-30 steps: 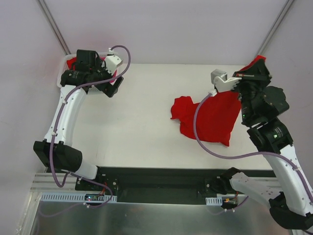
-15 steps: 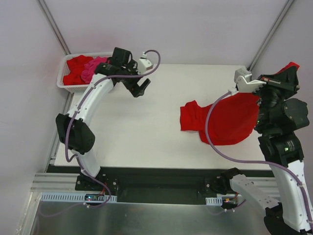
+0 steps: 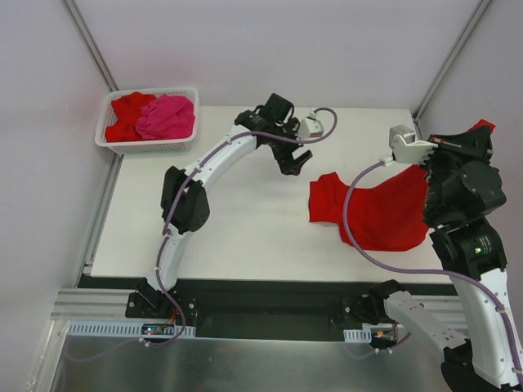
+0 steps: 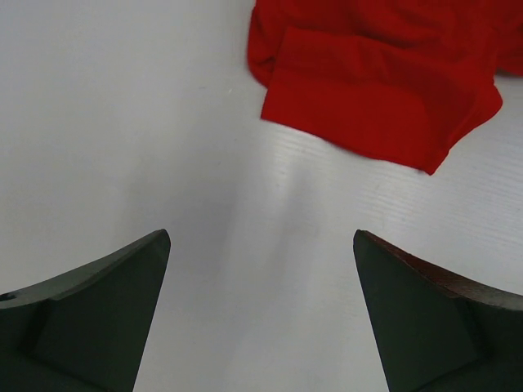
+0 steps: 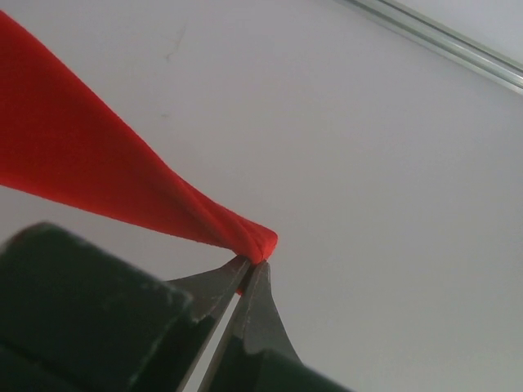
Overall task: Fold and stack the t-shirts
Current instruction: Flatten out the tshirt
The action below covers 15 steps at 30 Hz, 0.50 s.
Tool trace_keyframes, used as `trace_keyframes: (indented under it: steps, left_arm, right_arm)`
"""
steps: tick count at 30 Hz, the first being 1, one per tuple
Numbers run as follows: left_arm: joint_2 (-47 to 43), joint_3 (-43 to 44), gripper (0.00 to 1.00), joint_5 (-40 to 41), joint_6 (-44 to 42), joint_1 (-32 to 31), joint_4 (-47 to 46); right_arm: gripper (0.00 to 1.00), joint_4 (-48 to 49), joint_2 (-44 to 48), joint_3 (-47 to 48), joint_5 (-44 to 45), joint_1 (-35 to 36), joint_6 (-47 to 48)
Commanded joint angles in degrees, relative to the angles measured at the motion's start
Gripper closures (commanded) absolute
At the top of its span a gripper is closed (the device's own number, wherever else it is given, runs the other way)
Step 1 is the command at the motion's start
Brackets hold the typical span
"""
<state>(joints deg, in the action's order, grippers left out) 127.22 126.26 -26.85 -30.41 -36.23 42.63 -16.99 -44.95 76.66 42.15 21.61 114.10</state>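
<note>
Red cloth is pinched between my right gripper (image 5: 249,269) fingers. Both are closed tight on a bunched corner of one red t-shirt (image 3: 372,214), and from the wrist the fabric runs away taut toward the upper left. Seen from above, that corner is lifted at the far right edge of the table (image 3: 229,220). The rest of the shirt slopes down from it and lies crumpled on the right half of the tabletop, with one rumpled end reaching toward the middle.

My left gripper (image 4: 261,245) stands with its two fingers spread wide and has hold of nothing. It hangs over bare tabletop near the middle of the far side, close to the shirt's left end but not touching it. From its wrist, a flat doubled edge of the red cloth lies ahead and to the right of my fingers, with white surface between us.

I count three t-shirts in all, two red and one pink. One is the shirt in my right grip. The other two sit in the single white lattice basket (image 3: 110,143) at the far left corner, well away from both grippers. In it the second red t-shirt (image 3: 127,114) is bundled on the left and the pink t-shirt (image 3: 167,117) is heaped on the right, pressed against each other.
</note>
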Motion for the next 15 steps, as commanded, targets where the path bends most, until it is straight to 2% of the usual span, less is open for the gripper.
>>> trace_keyframes:
  steps: [1, 3, 9, 11, 15]
  left_arm:
    - [4.26, 4.79, 0.04, -3.91, 1.93, -4.80, 0.00]
    - [4.44, 3.92, 0.05, -4.70, 2.81, -6.13, 0.08]
    - [-0.47, -6.27, 0.05, -3.65, 2.56, -10.35, -1.06]
    - [-1.44, -9.62, 0.05, -1.37, 2.46, -11.66, -2.55]
    - [-0.49, -10.42, 0.04, 2.68, 3.78, -13.16, -4.40]
  right_arm:
    - [0.99, -2.34, 1.27, -0.02, 3.55, -0.16, 3.32]
    - [0.99, -3.57, 1.44, -0.28, 3.81, -0.16, 2.27]
    - [0.99, -8.23, 1.62, -1.07, 4.26, -0.25, -2.91]
    - [0.99, -8.58, 1.71, -1.43, 4.25, -0.16, -3.62]
    - [0.99, -9.90, 1.53, -1.34, 4.26, -0.16, -5.56]
